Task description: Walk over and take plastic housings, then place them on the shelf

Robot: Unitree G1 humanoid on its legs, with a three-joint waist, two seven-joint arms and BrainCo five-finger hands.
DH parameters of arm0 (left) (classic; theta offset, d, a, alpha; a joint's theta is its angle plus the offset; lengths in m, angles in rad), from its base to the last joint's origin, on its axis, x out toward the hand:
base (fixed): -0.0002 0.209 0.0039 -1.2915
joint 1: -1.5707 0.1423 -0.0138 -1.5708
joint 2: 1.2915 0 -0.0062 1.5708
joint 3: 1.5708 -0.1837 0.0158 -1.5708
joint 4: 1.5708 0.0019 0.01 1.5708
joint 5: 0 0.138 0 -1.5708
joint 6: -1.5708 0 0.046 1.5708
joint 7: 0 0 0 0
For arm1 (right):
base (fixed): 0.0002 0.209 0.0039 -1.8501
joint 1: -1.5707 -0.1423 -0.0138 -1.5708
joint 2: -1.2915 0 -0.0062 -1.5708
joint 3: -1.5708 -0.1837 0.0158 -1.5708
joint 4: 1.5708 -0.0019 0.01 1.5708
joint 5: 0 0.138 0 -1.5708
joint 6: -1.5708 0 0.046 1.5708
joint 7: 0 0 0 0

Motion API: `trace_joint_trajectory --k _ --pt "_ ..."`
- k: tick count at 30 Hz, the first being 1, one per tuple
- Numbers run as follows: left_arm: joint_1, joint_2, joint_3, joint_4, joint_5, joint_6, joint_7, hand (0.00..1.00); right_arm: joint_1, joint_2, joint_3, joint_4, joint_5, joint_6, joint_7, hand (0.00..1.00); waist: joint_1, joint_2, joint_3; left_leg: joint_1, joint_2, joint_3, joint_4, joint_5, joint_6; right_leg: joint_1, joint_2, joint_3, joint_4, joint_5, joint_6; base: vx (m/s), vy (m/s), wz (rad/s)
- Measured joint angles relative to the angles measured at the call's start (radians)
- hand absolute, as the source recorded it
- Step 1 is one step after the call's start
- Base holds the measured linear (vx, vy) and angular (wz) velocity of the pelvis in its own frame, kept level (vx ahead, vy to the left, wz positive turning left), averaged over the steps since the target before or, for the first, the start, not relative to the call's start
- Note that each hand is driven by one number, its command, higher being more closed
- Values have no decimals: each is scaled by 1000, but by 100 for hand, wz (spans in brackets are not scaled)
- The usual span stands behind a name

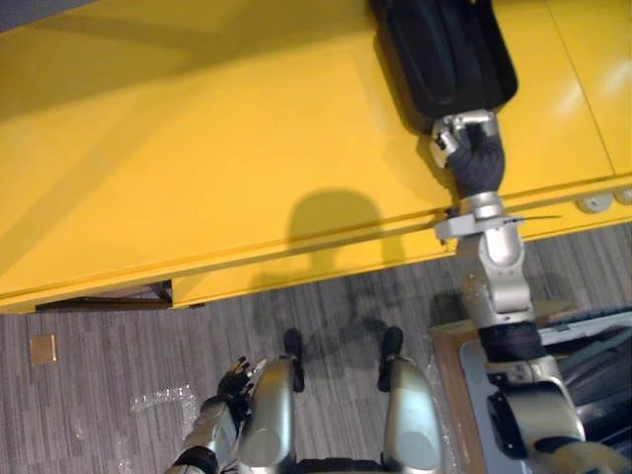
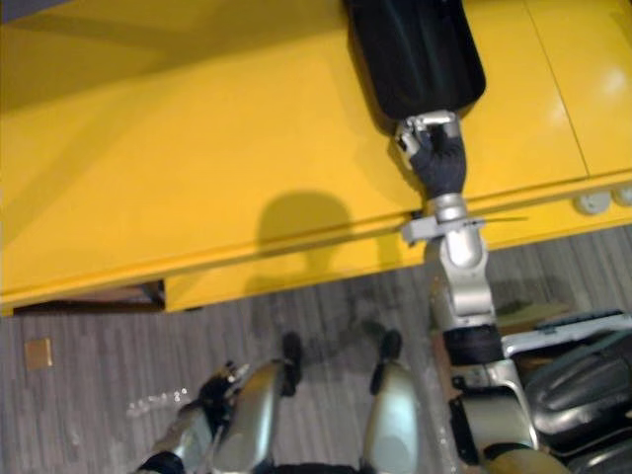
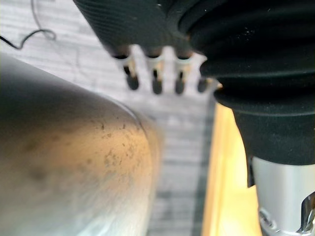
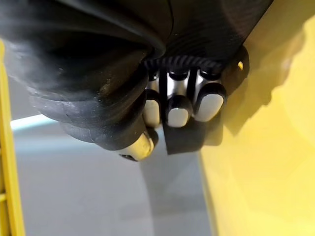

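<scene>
**Item 1: plastic housing** [image 1: 449, 49]. Black, long, shallow tray-like shell w/ raised rim and a rounded near end. Loc.: on top of the yellow shelf [image 1: 197, 148], robot's right half, set back from the front edge. Long axis runs away from the robot, far end leaning slightly to the robot's left and cut off by the view's upper edge. Rounded end points back toward the robot. Can't tell whether it lies fully flat.

**Item 2: right hand** [image 1: 462, 133]. Arm stretched fwd over the shelf's front edge. Fingers [image 4: 209, 105] curled shut against the housing's near end, not gripping it, w/ thumb apart below.

**Item 3: left hand** [image 1: 232, 380]. Hangs low at the robot's left side, above the floor [image 1: 118, 336]. Fingers [image 3: 156, 83] straight and relaxed, holding nothing.

**Surroundings:**
- Spare housings [image 2: 583, 385]: dark, stacked at lower right on a pale tray [image 2: 553, 331], w/ a brown board [image 1: 449, 380] under it.
- White discs [image 1: 595, 203]: two, small, on the shelf's front face at far right.
- Tan square [image 1: 42, 348]: flat on the grey carpet floor, robot's left.
- Clear film [image 1: 163, 402]: crumpled, on the floor near the left hand.
</scene>
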Motion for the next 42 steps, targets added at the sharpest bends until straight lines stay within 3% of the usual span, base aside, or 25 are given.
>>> trace_joint_trajectory --k 1,2,6,10,16,18,21,23,25,26,28,29,31,34,36,38,39,42 --pt "1 -1 1 -1 7 0 0 0 22 1 0 -32 0 4 0 100 1 1 0 1 1 1 -5 0 0 2 1 0 -9 3 0 60 8 -3" --pt "2 -4 1 -10 24 0 0 0 86 13 4 -114 -1 7 0 0 2 2 0 15 1 7 -28 7 -1 17 6 0 -40 19 2 64 9 -6" --pt "37 -9 2 -40 33 1 -3 0 211 39 3 -301 -25 -3 -8 0 -10 2 0 94 10 43 -82 10 -2 95 24 16 -138 60 4 108 18 -27" --pt "72 -23 35 -35 72 -2 -15 0 297 68 -29 -463 -60 -69 -65 0 -23 -19 -53 151 22 96 -137 9 -4 141 49 54 -241 102 5 98 22 -32" --pt "151 -21 104 -29 103 -8 -14 0 414 125 -114 -474 -78 -93 -158 0 -39 -77 -164 228 58 196 -144 -34 -28 179 95 154 -329 142 -5 77 1 -56" --pt "154 -22 112 -28 111 -7 -14 0 444 131 -138 -471 -76 -93 -188 0 -42 -80 -167 240 72 224 -124 -55 -32 186 108 185 -345 152 -6 -4 -7 -61" --pt "173 -25 133 -29 140 -1 -12 0 513 143 -169 -436 -72 -94 -222 0 -71 -79 -175 253 99 280 -59 -108 -34 183 133 265 -364 172 -4 -51 4 -87" --pt "186 -36 161 -29 140 1 -12 0 551 153 -181 -416 -61 -94 -234 0 -75 -80 -176 273 99 256 -27 -144 -26 182 153 328 -369 181 -3 -66 30 -96" --pt "209 -50 202 -40 135 -6 -12 0 582 167 -183 -383 -36 -96 -221 0 -72 -80 -179 285 73 138 18 -196 4 172 183 422 -365 183 -5 -87 85 -149" --pt "220 -66 231 -41 128 -12 -14 0 595 177 -173 -361 5 -102 -184 0 -67 -79 -181 290 52 51 47 -230 23 160 204 483 -355 183 -6 -102 122 -161" --pt "239 -85 237 -44 112 -29 -16 0 623 181 -141 -335 87 -110 -120 0 -63 -63 -195 292 25 -30 72 -301 28 138 232 547 -348 181 -6 -143 206 -144" --pt "239 -92 234 -49 101 -45 -18 0 640 193 -121 -318 89 -115 -104 0 -64 -62 -199 291 26 -9 80 -317 46 120 235 560 -327 176 -14 -135 220 -112" --pt "239 -95 224 -52 101 -68 -22 0 668 218 -85 -318 89 -132 -100 0 -63 -64 -200 288 12 22 105 -320 41 56 240 534 -196 153 -10 -45 156 -44" --pt "230 -104 215 -62 156 -77 -23 0 719 274 -33 -318 108 -132 -107 0 -59 -54 -202 272 11 17 182 -338 42 57 243 532 -188 163 25 11 123 -11" --pt "235 -106 211 -83 190 -76 -22 0 760 310 8 -325 122 -133 -105 0 -55 -54 -202 277 28 40 211 -362 38 58 262 528 -189 185 17 -4 84 -52" --pt "236 -104 206 -90 189 -72 -16 0 816 340 36 -333 146 -134 -69 0 -47 -57 -201 296 52 88 224 -372 39 63 276 467 -220 264 -27 -62 50 -98" --pt "236 -105 210 -95 189 -66 -1 0 835 349 43 -333 154 -135 -29 0 -33 -53 -203 311 84 140 183 -358 60 87 284 434 -292 332 -98 -114 -11 -99" --pt "230 -98 219 -83 182 -11 24 0 840 349 60 -327 169 -140 44 0 -35 -53 -208 363 115 211 95 -296 59 66 229 217 18 107 -132 -75 -36 -71"
